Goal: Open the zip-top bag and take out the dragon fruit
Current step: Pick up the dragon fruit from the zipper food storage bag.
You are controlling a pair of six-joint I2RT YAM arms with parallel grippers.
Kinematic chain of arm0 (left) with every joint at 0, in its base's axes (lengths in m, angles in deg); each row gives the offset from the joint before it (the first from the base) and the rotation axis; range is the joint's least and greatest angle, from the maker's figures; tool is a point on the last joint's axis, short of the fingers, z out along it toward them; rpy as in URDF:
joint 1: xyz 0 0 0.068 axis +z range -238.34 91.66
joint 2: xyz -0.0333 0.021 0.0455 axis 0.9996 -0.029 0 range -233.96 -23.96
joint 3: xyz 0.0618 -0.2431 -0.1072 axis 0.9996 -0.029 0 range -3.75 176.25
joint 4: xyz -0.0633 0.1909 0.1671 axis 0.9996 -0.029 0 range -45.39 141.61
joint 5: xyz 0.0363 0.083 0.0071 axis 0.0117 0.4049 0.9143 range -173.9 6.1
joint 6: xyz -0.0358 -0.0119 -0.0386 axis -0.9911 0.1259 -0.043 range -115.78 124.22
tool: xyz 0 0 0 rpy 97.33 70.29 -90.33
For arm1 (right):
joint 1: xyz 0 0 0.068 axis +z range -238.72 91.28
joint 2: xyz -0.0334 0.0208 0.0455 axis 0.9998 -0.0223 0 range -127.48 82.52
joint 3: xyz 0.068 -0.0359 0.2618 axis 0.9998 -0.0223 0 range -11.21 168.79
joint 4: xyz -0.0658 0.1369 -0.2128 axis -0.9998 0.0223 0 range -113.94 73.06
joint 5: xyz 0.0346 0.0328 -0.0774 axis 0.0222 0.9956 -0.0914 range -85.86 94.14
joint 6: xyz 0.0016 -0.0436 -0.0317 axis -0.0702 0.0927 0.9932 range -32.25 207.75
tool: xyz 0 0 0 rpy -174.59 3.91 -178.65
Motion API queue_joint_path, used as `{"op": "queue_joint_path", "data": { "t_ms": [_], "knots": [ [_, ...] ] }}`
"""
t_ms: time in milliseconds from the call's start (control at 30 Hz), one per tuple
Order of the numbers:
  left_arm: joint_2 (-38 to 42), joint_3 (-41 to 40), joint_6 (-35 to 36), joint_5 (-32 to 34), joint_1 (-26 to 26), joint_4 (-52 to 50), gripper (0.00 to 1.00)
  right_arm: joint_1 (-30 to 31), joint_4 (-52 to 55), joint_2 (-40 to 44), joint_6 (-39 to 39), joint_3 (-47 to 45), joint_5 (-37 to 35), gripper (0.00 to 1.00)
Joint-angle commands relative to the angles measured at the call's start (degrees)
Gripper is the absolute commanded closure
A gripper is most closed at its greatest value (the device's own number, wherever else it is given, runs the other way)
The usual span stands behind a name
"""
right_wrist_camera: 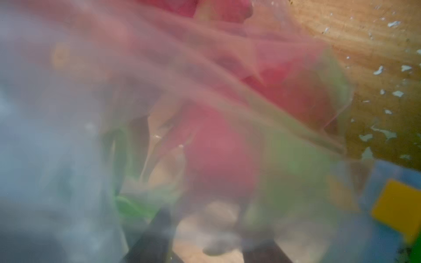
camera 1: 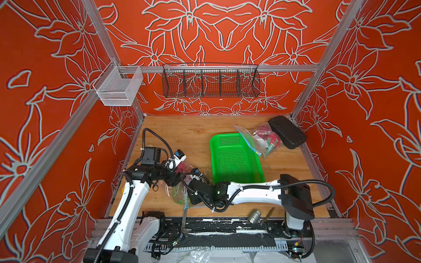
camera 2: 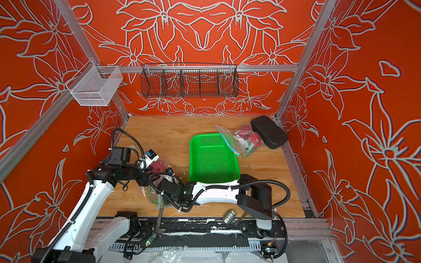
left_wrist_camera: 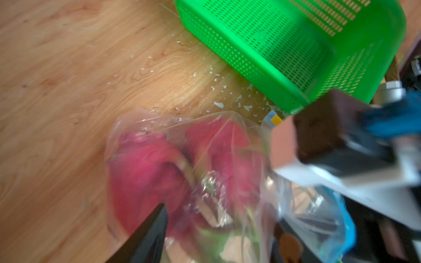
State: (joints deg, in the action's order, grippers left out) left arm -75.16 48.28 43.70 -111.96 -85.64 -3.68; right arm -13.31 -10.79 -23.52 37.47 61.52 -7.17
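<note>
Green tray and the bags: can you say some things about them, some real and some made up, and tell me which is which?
1. The green tray has no fruit in it. True.
2. The dragon fruit by the arms lies loose on the wood, outside any bag. False: it is inside the clear zip-top bag.
3. A second bag lies in the far corner, next to a black pad. True.
4. The black wire basket stands on the table. False: it hangs from the rail on the back wall.
</note>
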Motion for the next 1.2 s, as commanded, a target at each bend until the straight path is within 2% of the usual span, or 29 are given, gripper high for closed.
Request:
{"op": "queue_joint_path", "data": {
  "t_ms": [0,133,200,333,433,600,667,700,867,967,1067,1167],
  "knots": [
    [2.7,1.6,8.4,2.6,6.7,-5.2,0.3,-2.2,-0.6,-2.2,-1.5,1.9,-0.2,0.43],
    [-2.8,1.1,7.8,3.6,14.8,1.6,0.27,-2.7,1.5,-6.9,0.9,6.9,-2.6,0.34],
    [-8.1,1.8,7.5,1.5,17.2,2.7,0.19,-3.5,2.5,-9.3,1.9,9.4,-3.1,0.32],
    [-14.8,0.4,6.9,-0.5,17.7,6.1,0.17,-4.8,7.4,-14.7,4.3,15.3,-5.7,0.3],
    [-17.1,-1.9,7.6,2.3,18.0,9.6,0.17,-5.9,9.6,-18.7,4.7,18.5,-5.7,0.29],
    [-21.6,-1.2,10.4,2.5,21.9,8.1,0.19,-6.6,10.1,-22.7,5.7,20.2,-8.9,0.31],
    [-22.4,-1.4,11.3,1.8,23.5,8.2,0.22,-6.6,7.5,-22.8,6.6,19.1,-9.1,0.39],
    [-22.7,-1.5,11.8,1.7,24.0,8.2,0.23,-6.6,5.6,-22.5,7.4,18.2,-9.0,0.48],
    [-22.7,-4.1,12.5,2.7,25.3,10.9,0.24,-6.5,-3.7,-18.0,11.1,12.5,-8.2,0.76],
    [-22.5,-5.9,12.6,3.3,25.3,13.5,0.26,-6.4,-7.7,-13.7,14.4,9.4,-7.2,0.98],
    [-22.5,-6.9,11.9,3.2,25.4,15.6,0.28,-6.5,-6.7,-9.8,17.2,8.5,-7.0,1.0],
    [-22.5,-7.9,11.0,3.2,25.1,18.4,0.29,-6.7,-6.3,-5.6,20.0,7.0,-3.6,1.0]
  ]
}}
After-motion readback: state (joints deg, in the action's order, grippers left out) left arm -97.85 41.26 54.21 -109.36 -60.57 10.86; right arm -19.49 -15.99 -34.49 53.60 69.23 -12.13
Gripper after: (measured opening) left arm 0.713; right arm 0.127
